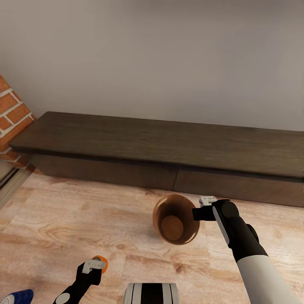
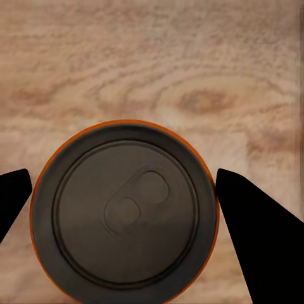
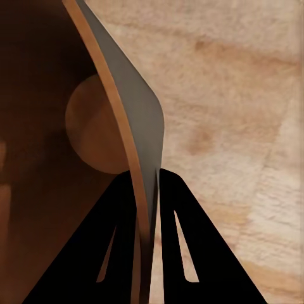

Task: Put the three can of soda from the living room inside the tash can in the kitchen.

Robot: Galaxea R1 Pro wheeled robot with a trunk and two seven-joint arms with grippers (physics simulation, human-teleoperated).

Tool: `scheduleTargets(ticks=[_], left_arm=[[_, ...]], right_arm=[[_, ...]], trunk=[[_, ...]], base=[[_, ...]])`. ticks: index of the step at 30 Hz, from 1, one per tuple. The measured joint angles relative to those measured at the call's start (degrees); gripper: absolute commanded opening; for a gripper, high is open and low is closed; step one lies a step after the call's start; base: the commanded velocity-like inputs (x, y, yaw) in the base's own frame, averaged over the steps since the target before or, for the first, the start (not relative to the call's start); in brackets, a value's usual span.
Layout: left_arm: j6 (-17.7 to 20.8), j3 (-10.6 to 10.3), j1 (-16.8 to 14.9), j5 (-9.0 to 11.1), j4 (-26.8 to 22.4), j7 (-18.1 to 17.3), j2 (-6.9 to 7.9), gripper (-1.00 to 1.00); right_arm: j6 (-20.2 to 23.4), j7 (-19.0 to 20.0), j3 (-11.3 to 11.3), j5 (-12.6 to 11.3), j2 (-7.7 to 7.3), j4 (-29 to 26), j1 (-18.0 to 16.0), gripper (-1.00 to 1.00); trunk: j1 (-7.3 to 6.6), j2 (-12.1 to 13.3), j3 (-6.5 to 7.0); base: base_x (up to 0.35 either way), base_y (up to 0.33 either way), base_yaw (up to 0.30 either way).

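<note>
— What sat nearest the robot?

— A dark blue can point(image 1: 19, 296) lay at the near left edge on the wood floor point(image 1: 63, 219). Just right of it, the left gripper point(image 2: 123, 183) hung over an orange can point(image 2: 123, 212), its jaws spread to either side of the can's top; whether they touched it, I could not tell.

— And further out?

— Right of centre, the trash can point(image 1: 176, 219) was tipped toward the robot, its copper inside showing. The right gripper point(image 3: 144, 190) had its jaws closed on the bin's right rim, one finger inside, one outside.

— Beyond that?

— A long dark low cabinet point(image 1: 169, 147) ran along the wall, brick fireplace point(image 1: 12, 114) at far left.
</note>
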Motion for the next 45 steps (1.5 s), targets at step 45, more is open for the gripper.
scheduleTargets(ticks=[45], left_arm=[[-1.54,1.55,0.31,0.26,1.20,0.04,0.48,-1.00]], right_arm=[[0.08,5.15,2.45,19.11,-1.75,-1.31,1.50,-1.00]], trunk=[[-5.48,10.01,4.48]], base=[[0.000,0.000,0.000]])
